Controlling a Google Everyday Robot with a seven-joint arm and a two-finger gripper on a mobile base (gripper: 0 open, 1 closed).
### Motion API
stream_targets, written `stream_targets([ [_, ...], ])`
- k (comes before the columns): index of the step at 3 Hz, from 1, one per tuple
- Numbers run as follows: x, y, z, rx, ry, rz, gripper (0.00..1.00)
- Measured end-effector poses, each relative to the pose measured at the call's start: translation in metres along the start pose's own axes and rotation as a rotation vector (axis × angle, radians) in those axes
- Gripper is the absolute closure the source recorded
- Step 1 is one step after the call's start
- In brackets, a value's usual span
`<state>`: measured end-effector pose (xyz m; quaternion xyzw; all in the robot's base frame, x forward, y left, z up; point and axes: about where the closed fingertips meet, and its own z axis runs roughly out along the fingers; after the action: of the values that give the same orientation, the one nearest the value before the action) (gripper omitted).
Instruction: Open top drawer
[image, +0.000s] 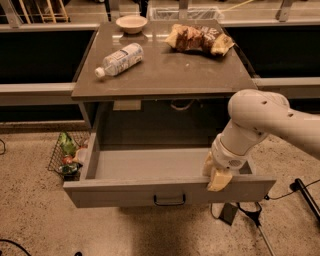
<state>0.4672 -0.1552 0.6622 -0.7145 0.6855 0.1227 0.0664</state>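
Arm (280, 117), white, single: entering from the right edge, bending at a rounded elbow, reaching down and leftward. Wrist (232, 150): angling downward. Gripper (216, 175), cream-coloured: hanging below the wrist, pointing down, low right of centre.

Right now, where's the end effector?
In the camera view, the end effector is at the right end of the open top drawer, over its front panel.
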Motion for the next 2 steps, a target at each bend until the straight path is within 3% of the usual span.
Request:
stream_targets([
  [2,0.0,0.0,0.0,0.0,0.0,0.0,0.36],
])
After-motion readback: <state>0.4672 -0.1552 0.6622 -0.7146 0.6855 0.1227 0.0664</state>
